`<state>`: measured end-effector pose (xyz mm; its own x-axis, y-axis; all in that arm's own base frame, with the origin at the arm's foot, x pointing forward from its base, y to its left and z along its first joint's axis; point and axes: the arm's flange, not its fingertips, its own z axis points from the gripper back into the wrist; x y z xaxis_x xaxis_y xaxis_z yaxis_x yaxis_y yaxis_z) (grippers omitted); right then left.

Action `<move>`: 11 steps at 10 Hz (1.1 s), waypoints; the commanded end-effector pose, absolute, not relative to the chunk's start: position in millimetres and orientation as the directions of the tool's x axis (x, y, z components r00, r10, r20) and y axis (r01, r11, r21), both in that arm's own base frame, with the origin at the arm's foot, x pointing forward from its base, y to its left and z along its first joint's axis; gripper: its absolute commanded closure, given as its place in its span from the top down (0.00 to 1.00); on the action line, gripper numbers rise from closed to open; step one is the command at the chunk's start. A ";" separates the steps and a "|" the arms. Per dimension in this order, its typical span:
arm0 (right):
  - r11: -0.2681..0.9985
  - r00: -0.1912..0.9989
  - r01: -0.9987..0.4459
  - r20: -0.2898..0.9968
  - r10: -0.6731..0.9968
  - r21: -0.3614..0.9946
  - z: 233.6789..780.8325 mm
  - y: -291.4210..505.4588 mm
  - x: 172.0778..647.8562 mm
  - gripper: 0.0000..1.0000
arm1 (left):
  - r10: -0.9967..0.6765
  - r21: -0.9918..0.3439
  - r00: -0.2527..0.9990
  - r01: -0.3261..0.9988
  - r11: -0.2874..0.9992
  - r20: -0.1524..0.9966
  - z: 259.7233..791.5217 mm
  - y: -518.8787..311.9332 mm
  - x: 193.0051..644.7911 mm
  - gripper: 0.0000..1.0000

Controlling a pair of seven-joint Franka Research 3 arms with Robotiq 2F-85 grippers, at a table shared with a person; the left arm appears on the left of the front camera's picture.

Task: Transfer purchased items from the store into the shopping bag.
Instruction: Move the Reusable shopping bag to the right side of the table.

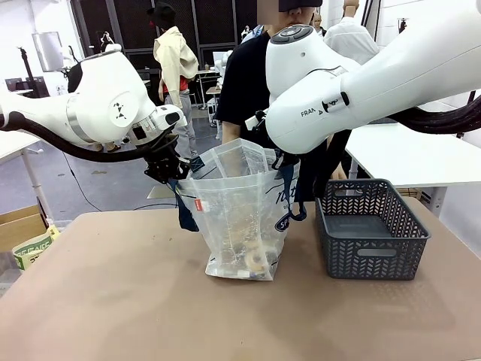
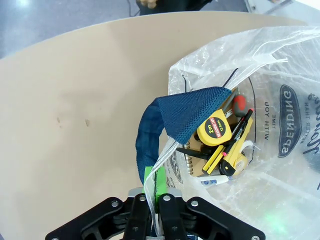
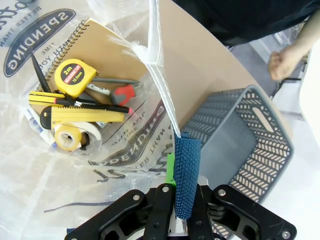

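Table (image 1: pixel 113 301) surface lies bare and brown in front, and the bag (image 1: pixel 233 218) stands upright at its middle with its mouth held wide. To the bag's right a dark grey basket (image 1: pixel 372 226) sits near it, not touching. At the bag's left rim the left hand (image 2: pixel 154 200) is pinched fully closed on the plastic edge, where a navy strap (image 2: pixel 175 112) loops up. The right hand (image 3: pixel 181 195) is clamped tight in the same way on the other strap (image 3: pixel 186 175) at the right rim. Down inside the bag lie the items (image 2: pixel 220 145): a yellow tape measure (image 3: pixel 75 76), a yellow cutter (image 3: pixel 82 116), a tape roll (image 3: pixel 68 136), a red-handled tool (image 3: pixel 125 93) and a spiral notebook (image 3: pixel 107 47). A person (image 1: pixel 244 83) in black stands behind the bag at the table's far side
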<state>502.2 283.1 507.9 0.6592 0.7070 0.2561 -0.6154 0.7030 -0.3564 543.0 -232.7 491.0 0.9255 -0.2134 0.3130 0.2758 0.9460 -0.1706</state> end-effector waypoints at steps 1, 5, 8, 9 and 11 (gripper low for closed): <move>0.733 0.696 -0.598 0.243 0.676 -0.324 512.4 287.1 502.3 0.00 | -0.208 -0.168 0.929 0.267 0.949 0.305 496.0 -235.5 540.1 0.00; 0.827 0.820 -0.513 0.153 0.551 -0.229 523.1 294.0 512.4 0.00 | -0.186 -0.143 0.934 0.238 0.961 0.306 517.3 -246.6 526.5 0.00; 0.897 0.901 -0.406 0.089 0.425 -0.173 526.0 301.6 524.8 0.00 | -0.148 -0.144 0.945 0.197 0.970 0.293 528.4 -261.0 517.0 0.00; 0.899 0.904 -0.399 0.085 0.418 -0.182 524.7 302.6 527.8 0.00 | -0.140 -0.148 0.950 0.187 0.971 0.279 531.1 -266.1 514.1 0.00; 0.876 0.889 -0.416 0.096 0.448 -0.243 520.1 297.3 524.0 0.00 | -0.166 -0.160 0.940 0.221 0.962 0.299 522.3 -260.5 515.5 0.00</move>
<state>526.7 298.5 520.6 0.8903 0.4435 0.1038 -0.4192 0.8869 -0.1942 512.8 -265.6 523.6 0.9425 -0.1712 0.2869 0.2248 0.9603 -0.1653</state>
